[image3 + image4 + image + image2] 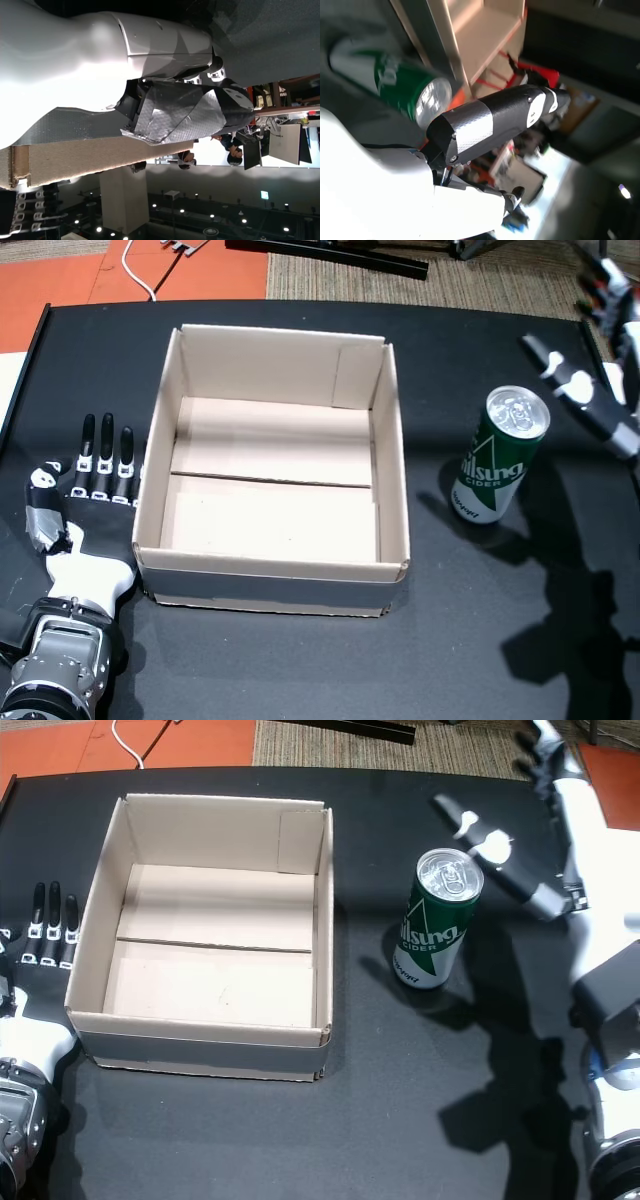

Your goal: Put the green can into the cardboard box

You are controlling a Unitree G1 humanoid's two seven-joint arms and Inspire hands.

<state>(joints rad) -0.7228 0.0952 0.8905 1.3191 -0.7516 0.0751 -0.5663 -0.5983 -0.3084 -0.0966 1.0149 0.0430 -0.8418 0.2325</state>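
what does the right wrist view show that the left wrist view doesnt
Only the right wrist view shows the green can, standing on the black table beside the box, with the right hand open near its top. Only the left wrist view shows the left hand, resting open against the box's outer wall, and people seated at desks behind. Both share the cardboard box.

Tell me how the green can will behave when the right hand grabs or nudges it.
The green can stands upright, tall and narrow, so a high sideways nudge would probably tip it, and then it could roll on the flat black table. Its glossy wall looks slippery. The right hand is open beside it.
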